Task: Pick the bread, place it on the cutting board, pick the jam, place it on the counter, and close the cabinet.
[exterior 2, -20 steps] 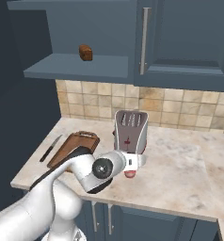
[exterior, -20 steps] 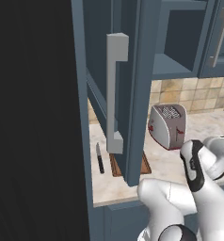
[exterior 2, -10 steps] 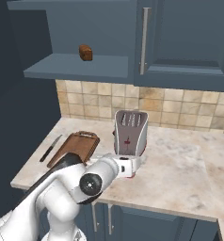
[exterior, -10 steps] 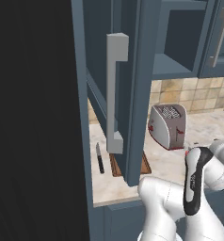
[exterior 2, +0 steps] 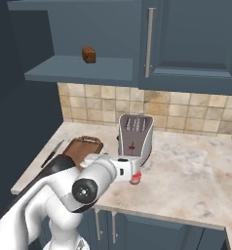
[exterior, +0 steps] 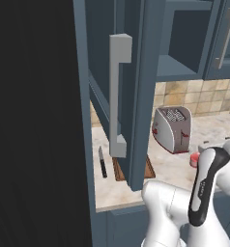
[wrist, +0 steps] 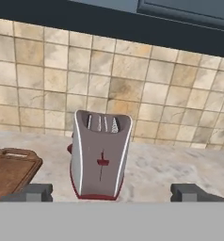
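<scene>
The cabinet (exterior: 136, 87) stands open above the counter (exterior 2: 186, 171). In the left base view its door swings out toward the camera, edge on, with the long grey handle (exterior: 118, 94) facing left, and it hides most of what lies left of the toaster (exterior 2: 135, 135). The right base view looks straight into the open shelf, up and to the left of the toaster, where the bread (exterior 2: 88, 54) sits upright on the shelf floor, well apart from everything on the counter.

The cutting board (exterior 2: 83, 148) lies flat on the counter just left of the toaster. The right base view shows it partly behind the arm, the hand view shows its handle end at the lower left, and the left base view gives only a strip of it under the door. A black-handled knife (exterior: 102, 161) lies further left of the toaster, beyond the board.

The jam (exterior: 195, 159) stands on the counter in front of the toaster, close to its base.

The gripper (wrist: 112, 193) faces the toaster front, its fingers (wrist: 36, 192) spread wide and grasping nothing.
</scene>
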Controlling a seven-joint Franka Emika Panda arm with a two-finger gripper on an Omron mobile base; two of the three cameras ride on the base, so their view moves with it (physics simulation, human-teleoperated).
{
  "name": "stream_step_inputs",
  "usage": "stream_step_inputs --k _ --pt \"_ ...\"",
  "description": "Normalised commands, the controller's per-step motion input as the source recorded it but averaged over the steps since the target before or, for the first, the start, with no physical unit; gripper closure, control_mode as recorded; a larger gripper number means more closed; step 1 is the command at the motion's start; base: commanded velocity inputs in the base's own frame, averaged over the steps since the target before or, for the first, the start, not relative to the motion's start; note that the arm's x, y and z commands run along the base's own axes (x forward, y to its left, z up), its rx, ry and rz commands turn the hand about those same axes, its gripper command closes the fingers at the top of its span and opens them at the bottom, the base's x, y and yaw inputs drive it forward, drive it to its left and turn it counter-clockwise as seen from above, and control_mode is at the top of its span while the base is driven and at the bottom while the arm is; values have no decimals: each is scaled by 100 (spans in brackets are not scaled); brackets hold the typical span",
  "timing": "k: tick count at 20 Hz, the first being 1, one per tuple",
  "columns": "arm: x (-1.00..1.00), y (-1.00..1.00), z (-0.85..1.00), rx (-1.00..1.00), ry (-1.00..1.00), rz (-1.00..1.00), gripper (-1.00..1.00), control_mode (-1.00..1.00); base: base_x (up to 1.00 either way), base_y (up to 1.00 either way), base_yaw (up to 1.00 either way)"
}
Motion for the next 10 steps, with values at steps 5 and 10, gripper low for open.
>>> stream_step_inputs --k 5,10 --pt "-27 27 42 0 -2 0 -100 -100 0 0 0" --pt "-19 28 38 0 0 1 -100 -100 0 0 0"
